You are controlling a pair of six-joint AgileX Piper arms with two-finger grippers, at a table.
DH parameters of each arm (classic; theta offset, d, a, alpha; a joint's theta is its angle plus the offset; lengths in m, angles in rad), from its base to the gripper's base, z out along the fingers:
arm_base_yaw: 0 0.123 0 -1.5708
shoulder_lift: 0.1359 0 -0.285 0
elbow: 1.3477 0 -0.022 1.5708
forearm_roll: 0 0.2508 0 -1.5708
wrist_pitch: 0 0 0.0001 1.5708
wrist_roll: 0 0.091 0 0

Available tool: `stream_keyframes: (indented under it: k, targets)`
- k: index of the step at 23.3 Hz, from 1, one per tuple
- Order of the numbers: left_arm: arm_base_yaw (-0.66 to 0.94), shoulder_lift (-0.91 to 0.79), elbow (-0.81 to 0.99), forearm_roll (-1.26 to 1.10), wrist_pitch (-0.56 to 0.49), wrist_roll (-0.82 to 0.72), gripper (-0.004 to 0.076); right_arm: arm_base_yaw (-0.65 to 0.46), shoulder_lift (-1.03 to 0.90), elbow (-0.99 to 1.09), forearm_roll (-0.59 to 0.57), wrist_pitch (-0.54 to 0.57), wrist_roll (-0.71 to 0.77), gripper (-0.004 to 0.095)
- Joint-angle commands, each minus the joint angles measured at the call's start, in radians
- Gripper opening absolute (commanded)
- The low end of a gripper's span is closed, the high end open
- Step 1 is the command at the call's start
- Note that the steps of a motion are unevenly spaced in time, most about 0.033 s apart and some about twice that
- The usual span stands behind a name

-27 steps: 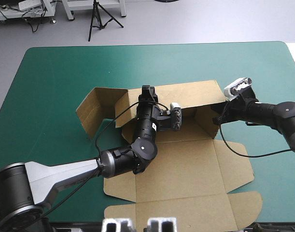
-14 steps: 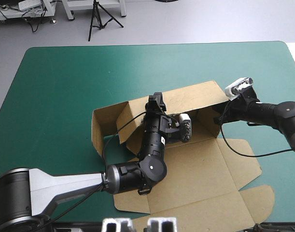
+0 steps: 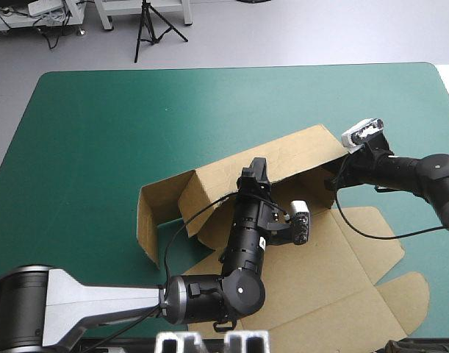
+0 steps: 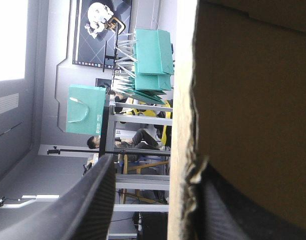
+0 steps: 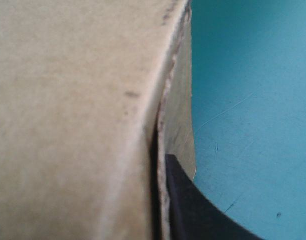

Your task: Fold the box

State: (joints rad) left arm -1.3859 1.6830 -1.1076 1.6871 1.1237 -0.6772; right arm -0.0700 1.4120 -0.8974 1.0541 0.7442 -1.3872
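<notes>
- Location: the box (image 3: 349,250) lies on the teal-green surface (image 3: 99,132), right of centre and toward the near edge; its near panels lie flat; its far wall (image 3: 297,151) stands raised and tilted; a side flap (image 3: 147,220) stands upright at the left end.
- Handling, as a judgement: cut brown board, light, and stiff across each panel; it should yield only at the scored creases and may spring back if released; the board's face looks dry and is unlikely to slip; a hard pinch could dent an edge but do no worse.
- Where to hold, as a judgement: take a raised wall at its free upper edge, clear of the corners, with the sheet between both fingers; steady the opposite end so that the light sheet does not slide on the cover.
- Left pincer (image 3: 257,169): at the upper edge of the far wall, near its middle; fingers apart; in the left wrist view the board rests against one finger (image 4: 243,215), while a clear gap separates the sheet from the other finger (image 4: 92,200); it straddles the edge without clamping it.
- Right pincer (image 3: 333,179): at the right end of the far wall; in the right wrist view one black finger (image 5: 193,215) lies against the board near the midline; the other is hidden behind the sheet; this reads as all but closed, with the box gripped between.
</notes>
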Motion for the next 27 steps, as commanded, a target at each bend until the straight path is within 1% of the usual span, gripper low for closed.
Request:
stream_keyframes:
  k: [1, 5, 10, 13, 14, 15, 16, 17, 18, 21, 23, 24, 26, 27]
  targets:
    - [-0.035, -0.045, -0.023, 0.087, 0.076, -0.015, 0.0335, 0.003, -0.007, -0.006, -0.009, 0.099, 0.021, 0.0002]
    - [-0.089, -0.045, -0.023, 0.087, 0.080, -0.015, 0.0333, 0.003, -0.007, -0.006, -0.009, 0.093, 0.021, 0.0002]
    - [-0.195, -0.045, -0.023, 0.087, 0.082, -0.017, 0.0333, 0.003, -0.007, -0.006, -0.009, 0.083, 0.043, 0.0002]
    - [-0.239, -0.045, -0.023, 0.087, 0.082, -0.054, 0.0330, 0.003, -0.007, -0.006, -0.009, 0.081, 0.052, 0.0002]
    - [-0.253, -0.045, -0.023, 0.087, 0.082, -0.067, 0.0316, 0.003, -0.007, -0.006, -0.009, 0.081, 0.055, 0.0002]
    - [-0.264, -0.045, -0.023, 0.084, 0.082, -0.079, 0.0288, 0.003, -0.007, -0.006, -0.009, 0.081, 0.057, 0.0001]
    - [-0.280, -0.045, -0.023, 0.083, 0.083, -0.083, 0.0200, 0.003, -0.007, -0.006, -0.009, 0.081, 0.063, 0.0002]
    - [-0.287, -0.045, -0.023, 0.083, 0.087, -0.083, 0.0136, 0.003, -0.007, -0.006, -0.009, 0.081, 0.063, 0.0002]
    - [-0.295, -0.045, -0.028, 0.083, 0.095, -0.085, 0.0007, 0.003, -0.007, -0.006, -0.009, 0.081, 0.069, 0.0002]
    - [-0.290, -0.066, -0.065, 0.072, 0.108, -0.106, 0.0002, 0.003, -0.007, -0.008, -0.009, 0.076, 0.094, 0.0002]
    - [-0.253, -0.132, -0.106, 0.070, 0.046, -0.145, 0.0013, 0.003, -0.007, -0.024, -0.012, 0.073, 0.118, 0.0004]
    - [-0.207, -0.197, -0.138, 0.050, -0.012, -0.155, 0.0013, 0.004, -0.011, -0.045, -0.032, 0.073, 0.156, 0.0004]
    - [-0.087, -0.298, -0.187, -0.038, -0.101, -0.155, 0.0013, 0.032, -0.020, -0.088, -0.097, 0.073, 0.232, 0.0004]
    - [-0.016, -0.354, -0.208, -0.086, -0.143, -0.155, 0.0013, 0.056, -0.022, -0.117, -0.154, 0.057, 0.290, 0.0004]
